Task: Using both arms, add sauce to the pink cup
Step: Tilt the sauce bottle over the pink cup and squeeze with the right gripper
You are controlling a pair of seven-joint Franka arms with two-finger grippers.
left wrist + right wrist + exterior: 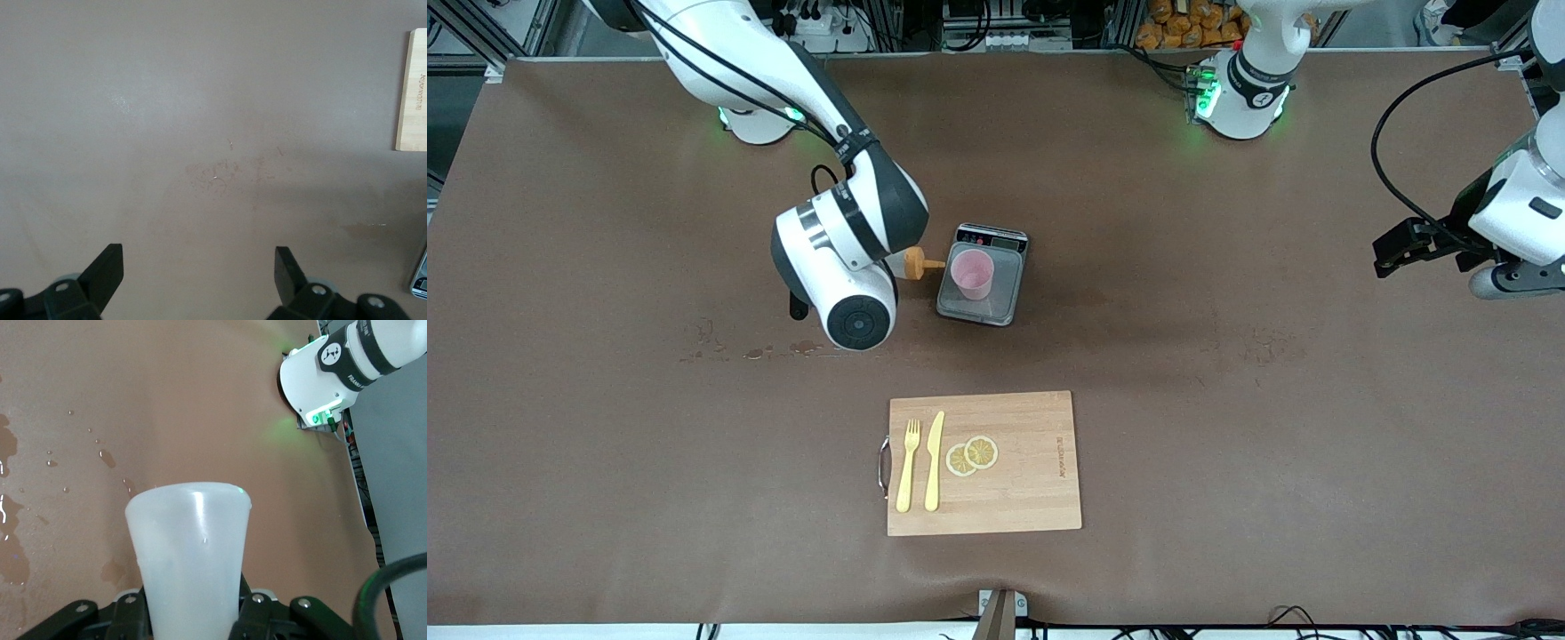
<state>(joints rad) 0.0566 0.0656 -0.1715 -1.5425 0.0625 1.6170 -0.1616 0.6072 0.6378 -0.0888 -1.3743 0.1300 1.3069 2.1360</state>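
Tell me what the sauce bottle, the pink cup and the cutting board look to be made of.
Sauce bottle: likely soft plastic, whitish and translucent with a glossy highlight; its orange nozzle looks like matte plastic. Pink cup: probably plastic, evenly pale and smooth. Cutting board: wood or bamboo, light grain strips showing, apparently with a metal handle.

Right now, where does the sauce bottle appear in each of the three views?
Front view: the sauce bottle's orange nozzle and a bit of its whitish body show, pointing sideways toward the pink cup on the scale; the right arm hides the rest.
Left wrist view: not in it.
Right wrist view: its whitish body fills the lower middle, clamped in the right gripper.
Shared landmark: wet spots on the brown table.
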